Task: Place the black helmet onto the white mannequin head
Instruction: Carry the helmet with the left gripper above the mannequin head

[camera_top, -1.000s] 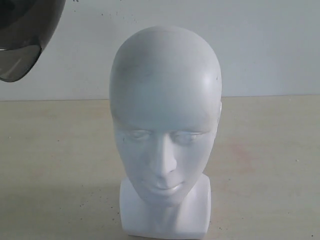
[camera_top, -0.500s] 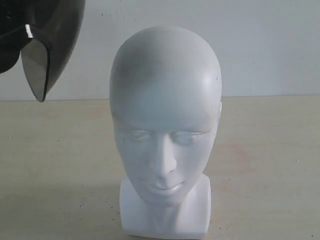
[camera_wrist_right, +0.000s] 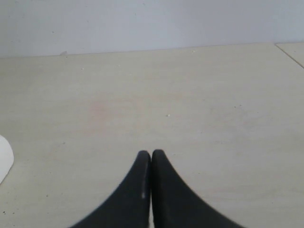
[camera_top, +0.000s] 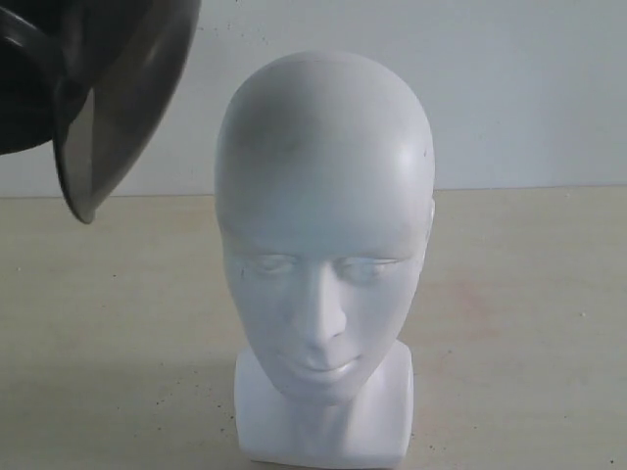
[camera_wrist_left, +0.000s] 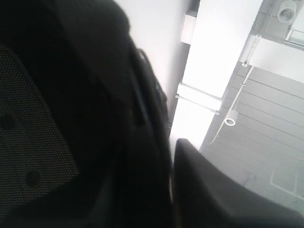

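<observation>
The white mannequin head (camera_top: 323, 255) stands upright on the table, face toward the exterior camera. The black helmet (camera_top: 39, 88) hangs in the air at the upper left, beside the head and apart from it, its smoke-tinted visor (camera_top: 113, 127) pointing down. In the left wrist view the helmet's dark mesh lining (camera_wrist_left: 33, 142) and rim (camera_wrist_left: 142, 156) fill the left of the picture. My left gripper (camera_wrist_left: 172, 190) is shut on that rim; one finger (camera_wrist_left: 209, 190) shows outside the shell, the other is hidden. My right gripper (camera_wrist_right: 151, 154) is shut on nothing, low over the table.
The pale wooden table (camera_top: 529, 323) runs back to a white wall (camera_top: 529, 88). A white sliver (camera_wrist_right: 4, 164) shows at the edge of the right wrist view, likely the mannequin's base. The left wrist camera also catches ceiling and a pillar (camera_wrist_left: 218, 57).
The helmet has come further into the exterior view, moving right toward the head, and has turned so its visor hangs lower. The mannequin head has stayed still.
</observation>
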